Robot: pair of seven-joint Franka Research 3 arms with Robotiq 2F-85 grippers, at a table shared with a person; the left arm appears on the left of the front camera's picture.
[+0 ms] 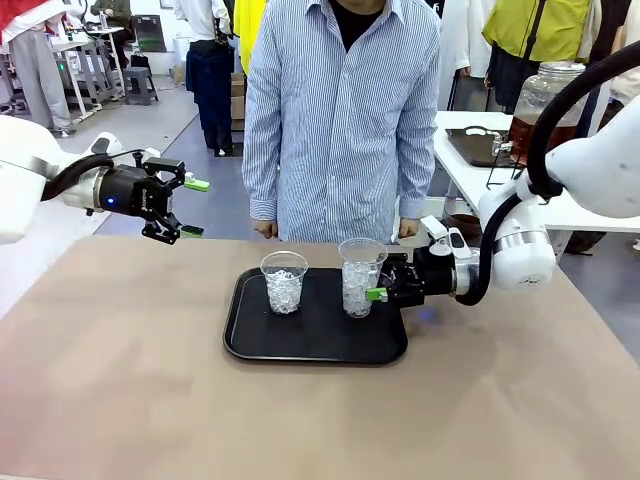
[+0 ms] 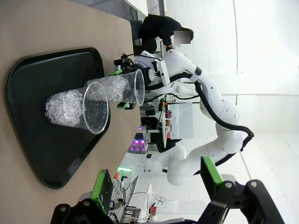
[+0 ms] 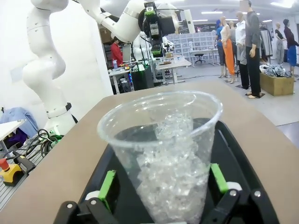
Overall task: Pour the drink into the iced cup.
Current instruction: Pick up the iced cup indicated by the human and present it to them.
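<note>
We took the black tray (image 1: 300, 345), lying mid-way across the brown table (image 1: 120, 400), as the centre of the dial for all bearings in the front view. On it stood two clear cups, both upright and part-filled with ice cubes. The left cup (image 1: 284, 282) was toward nine o'clock and the right cup (image 1: 360, 277) toward three o'clock, and the two did not touch.

The right gripper (image 1: 380, 280) sat low at three o'clock with its fingers spread wide, one green pad on each side of the right cup. (Its wrist view showed a narrow gap between pad and cup wall on both sides, so we recorded no grip.) The left gripper (image 1: 194, 208) hung in the air at ten o'clock, off the tray, with its fingers fully apart and nothing between them.

A person (image 1: 340, 120) in a striped shirt stood at twelve o'clock, against the table's far edge. The drink (image 1: 524, 138), amber-brown, sat in the lower part of a large glass jar (image 1: 548, 90) on a white side table (image 1: 470, 178) at two o'clock, well apart from both cups.
</note>
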